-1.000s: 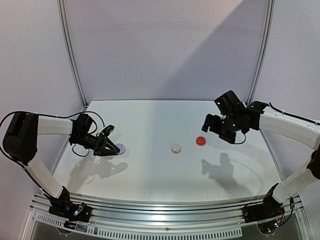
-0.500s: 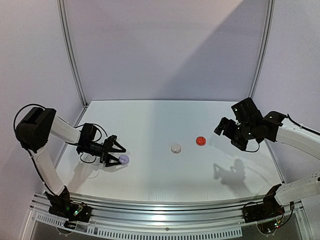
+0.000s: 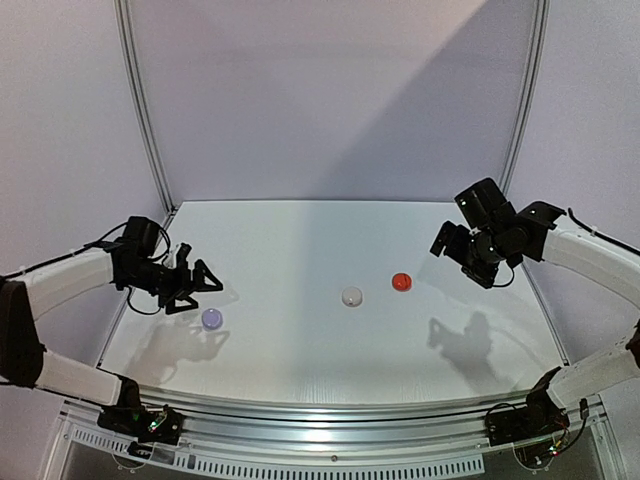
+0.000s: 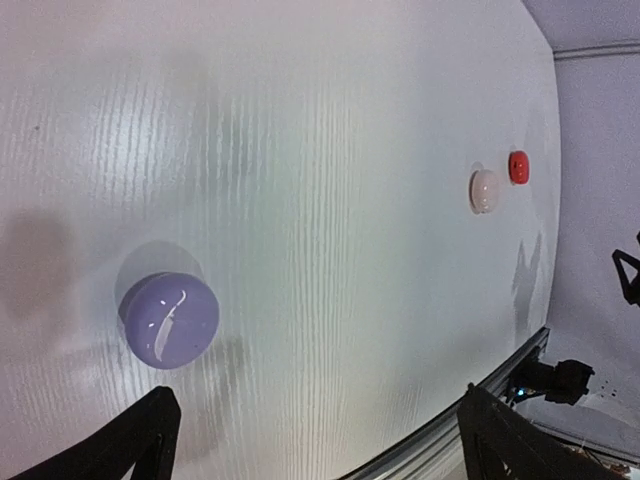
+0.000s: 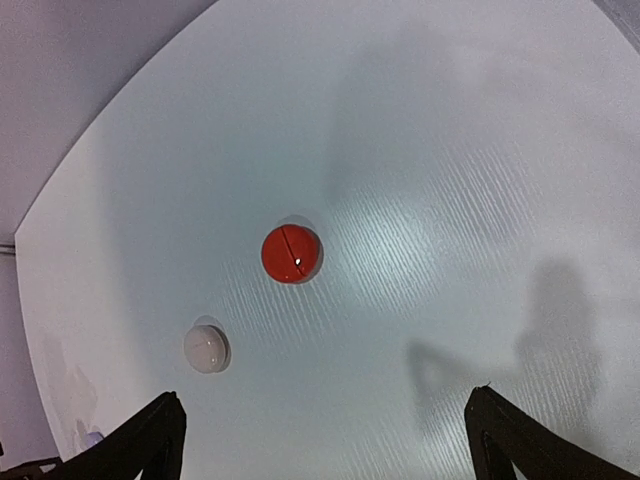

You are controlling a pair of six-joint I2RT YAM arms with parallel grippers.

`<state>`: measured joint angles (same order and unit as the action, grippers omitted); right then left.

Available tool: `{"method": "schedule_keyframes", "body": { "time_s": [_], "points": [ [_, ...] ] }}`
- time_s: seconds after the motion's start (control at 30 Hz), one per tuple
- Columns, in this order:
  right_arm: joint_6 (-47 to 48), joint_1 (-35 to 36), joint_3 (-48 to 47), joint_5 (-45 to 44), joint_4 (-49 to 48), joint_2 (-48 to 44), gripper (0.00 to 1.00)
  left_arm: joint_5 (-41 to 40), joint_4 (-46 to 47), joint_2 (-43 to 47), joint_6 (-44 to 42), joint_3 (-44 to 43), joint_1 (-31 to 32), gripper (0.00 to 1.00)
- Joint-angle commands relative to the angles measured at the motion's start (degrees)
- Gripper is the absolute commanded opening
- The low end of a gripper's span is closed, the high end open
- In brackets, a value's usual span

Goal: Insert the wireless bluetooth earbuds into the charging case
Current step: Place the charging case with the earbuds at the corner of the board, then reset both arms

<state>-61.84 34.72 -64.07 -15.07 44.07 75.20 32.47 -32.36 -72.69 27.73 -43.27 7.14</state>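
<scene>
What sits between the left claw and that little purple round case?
Nothing visible does. The left gripper stands open near the lilac case, with only the table surface between them.

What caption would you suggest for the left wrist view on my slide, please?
Open left tool hovering near the lilac case on the table; white case and red case sit together farther off.

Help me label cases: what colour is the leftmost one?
Lilac case; clearest in the left wrist view.

Robotics lab test cell: white table (image 3: 300, 250), plain enclosure walls (image 3: 330, 100), aluminium frame rail (image 3: 330, 412).
</scene>
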Motion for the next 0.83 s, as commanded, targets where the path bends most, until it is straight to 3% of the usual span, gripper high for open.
{"method": "schedule_keyframes", "body": {
  "time_s": [0.0, 0.17, 0.3, 0.43, 0.6, 0.8],
  "points": [
    [3.04, -3.03, -2.5, -0.59, 1.81, 2.74, 0.99, -7.16, -10.37, 8.19, 0.97, -0.86, -1.09, 0.99],
    [5.02, -5.55, -3.67, -1.13, 1.3, 3.68, 0.99, -13.68, -7.13, 20.63, -4.43, -2.85, -2.91, 0.99],
    [7.56, -7.59, -2.87, -4.9, -0.21, 2.65, 0.99, -19.84, 9.24, 29.16, -16.56, -1.15, -3.83, 0.99],
    [13.41, -10.42, 0.22, -11.81, -4.21, 1.68, 0.99, -16.07, 21.42, 30.84, -25.27, 3.54, -5.2, 0.99],
    [19.75, -11.19, 4.93, -24.78, -10.83, -0.41, 0.99, -31.43, 33.85, 29.68, -24.28, 13.99, -6.83, 0.99],
    [25.71, -11.19, 10.95, -26.95, -19.89, -6.12, 0.99, -29.53, 38.77, 30.44, -22.0, 21.35, -10.28, 0.99]
  ]
}}
